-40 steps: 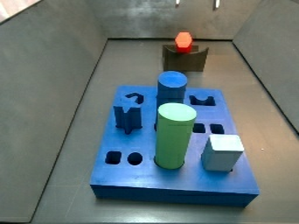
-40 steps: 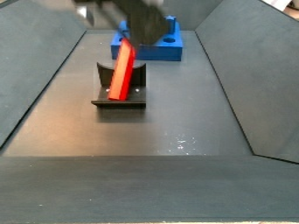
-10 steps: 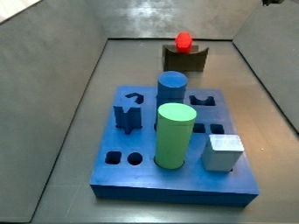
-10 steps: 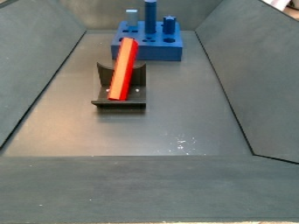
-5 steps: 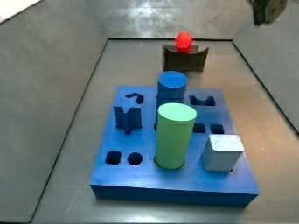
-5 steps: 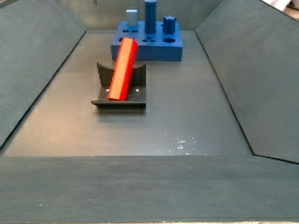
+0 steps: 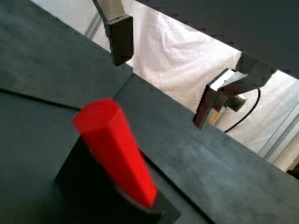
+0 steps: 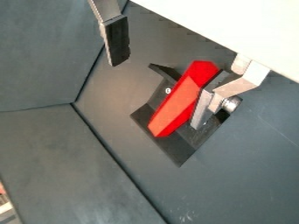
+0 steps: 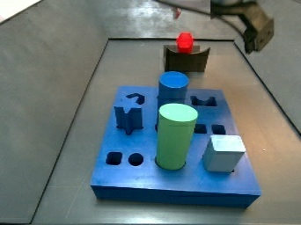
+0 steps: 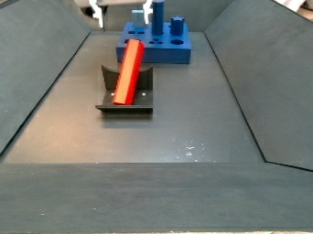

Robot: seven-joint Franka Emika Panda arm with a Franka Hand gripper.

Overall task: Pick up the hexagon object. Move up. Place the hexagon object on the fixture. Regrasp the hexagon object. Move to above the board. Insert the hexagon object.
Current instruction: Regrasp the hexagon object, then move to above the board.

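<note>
Lab test rig: grey-walled bin (image 10: 49, 101), gripper (image 10: 121, 11) overhead

Pincer (image 10: 123, 11) is cut off above its fingertips.

The dark grey floor (image 10: 184, 128) carries the fixture (image 10: 124, 102) and, farther off, the blue board (image 10: 156, 47); the gripper (image 10: 121, 11) hangs above.

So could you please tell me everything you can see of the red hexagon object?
The hexagon object is a long, slim, bright red rod with faceted sides, smooth and plastic-looking. It leans tilted, its lower end seated in the dark fixture, its upper end free. Only the fixture touches it. The hand is open above it in the wrist views, fingers clear of it.
</note>
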